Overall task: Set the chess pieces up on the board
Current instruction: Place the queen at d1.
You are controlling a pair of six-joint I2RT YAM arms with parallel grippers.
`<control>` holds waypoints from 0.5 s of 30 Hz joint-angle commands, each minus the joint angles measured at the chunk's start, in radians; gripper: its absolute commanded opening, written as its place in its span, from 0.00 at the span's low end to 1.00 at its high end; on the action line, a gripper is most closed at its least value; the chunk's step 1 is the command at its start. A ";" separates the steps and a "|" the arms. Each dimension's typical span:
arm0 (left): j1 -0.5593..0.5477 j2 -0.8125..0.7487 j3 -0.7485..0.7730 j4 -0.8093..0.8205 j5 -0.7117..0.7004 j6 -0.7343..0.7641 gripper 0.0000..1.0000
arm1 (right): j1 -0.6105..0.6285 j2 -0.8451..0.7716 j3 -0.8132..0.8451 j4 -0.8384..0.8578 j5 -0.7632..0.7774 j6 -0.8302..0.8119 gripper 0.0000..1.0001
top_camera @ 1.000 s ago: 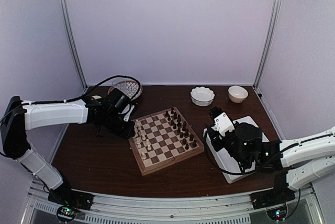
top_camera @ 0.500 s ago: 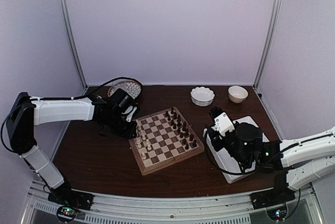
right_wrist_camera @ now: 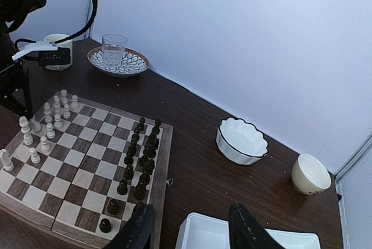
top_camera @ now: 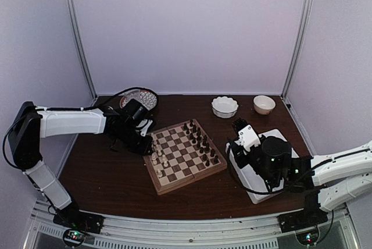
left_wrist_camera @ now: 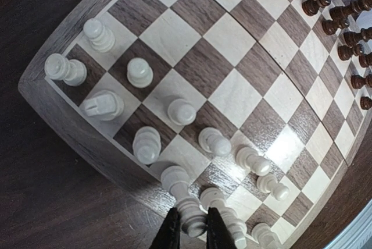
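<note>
One wooden board lies under and ahead of the left gripper, and its rim passes just below the fingertips. The white tray lies under the right gripper, well to the side of the board. This gripper has its fingers apart, with nothing between them. The left gripper is clamped on one cream-white piece, which stands upright between its fingers at the edge of the board. I cannot tell if its base touches the wood.

The other chess pieces stand just ahead of this gripper in a loose group on the near squares. The dark brown pieces stand far ahead, on the opposite side.

I judge that the step in hand is the placing of the held piece on its square in the back row. The next move calls for a small opening to release the piece. After that it needs a straight lift, because neighbour pieces stand just beside the fingers and could fall.
</note>
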 commanded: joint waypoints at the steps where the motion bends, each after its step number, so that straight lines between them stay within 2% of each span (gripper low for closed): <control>1: 0.008 0.014 0.034 0.014 0.013 0.015 0.08 | -0.003 -0.017 -0.009 0.000 -0.006 0.009 0.45; 9: 0.008 0.023 0.044 0.010 0.006 0.017 0.08 | -0.003 -0.017 -0.009 -0.003 -0.009 0.011 0.45; 15: 0.008 0.022 0.048 -0.002 -0.007 0.021 0.21 | -0.003 -0.019 -0.010 -0.005 -0.009 0.010 0.45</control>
